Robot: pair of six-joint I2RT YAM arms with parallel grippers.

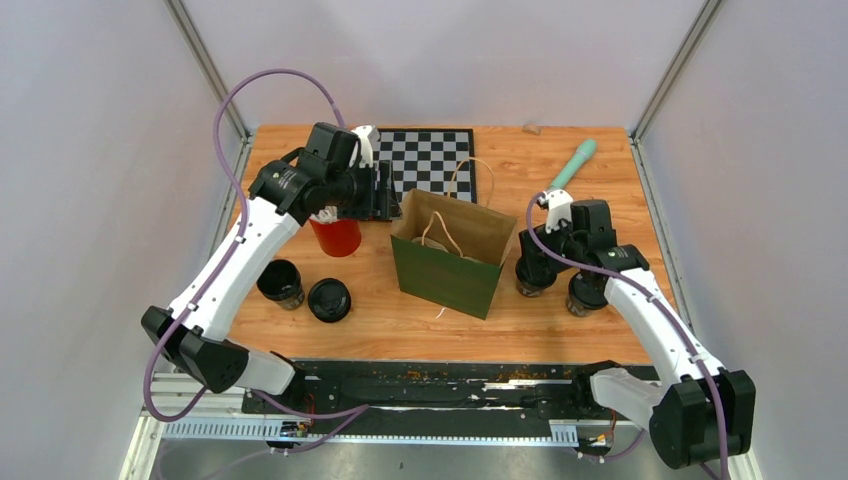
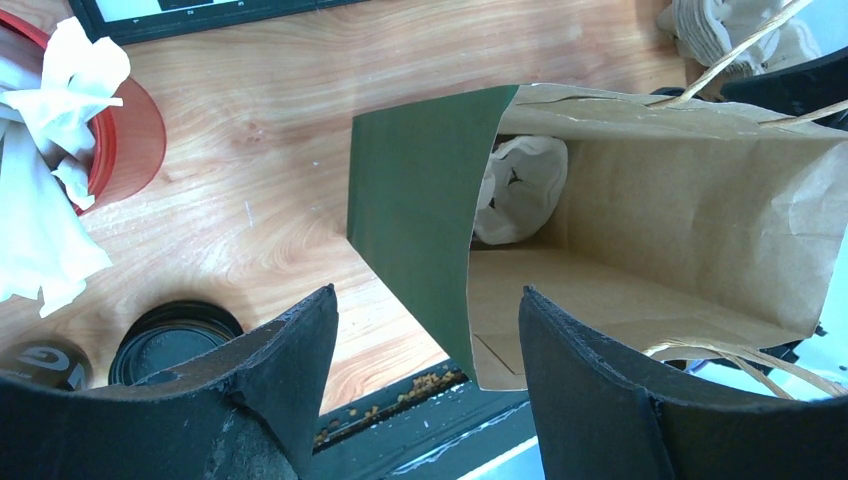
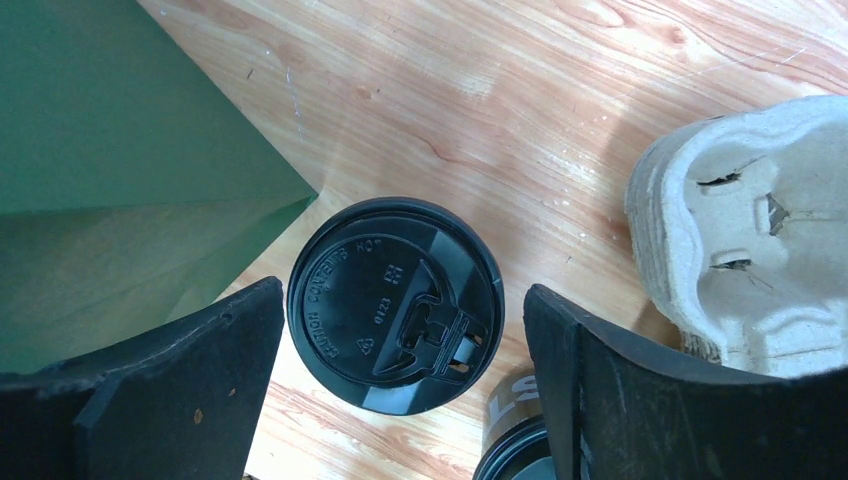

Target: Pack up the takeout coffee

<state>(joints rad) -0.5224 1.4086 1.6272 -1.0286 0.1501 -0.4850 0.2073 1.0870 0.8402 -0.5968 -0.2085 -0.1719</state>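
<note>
The takeout coffee shows as several dark cups with black lids. Two stand left of the paper bag (image 1: 445, 255): one (image 1: 281, 282) and another (image 1: 329, 299). Two more stand right of it, one (image 1: 527, 287) and another (image 1: 585, 296). My right gripper (image 3: 400, 290) hangs open over a lidded cup (image 3: 395, 305), a finger on each side and a gap to both. A second cup (image 3: 515, 440) sits by the right finger. My left gripper (image 2: 425, 310) is open above the bag's green left wall (image 2: 420, 220), holding nothing. The open bag holds a white crumpled item (image 2: 520, 190).
A red cup (image 1: 337, 236) of white crumpled tissue (image 2: 45, 200) stands under the left arm. A chessboard (image 1: 430, 160) and a teal tool (image 1: 572, 165) lie at the back. A pulp cup carrier (image 3: 745, 240) sits to the right of the right gripper.
</note>
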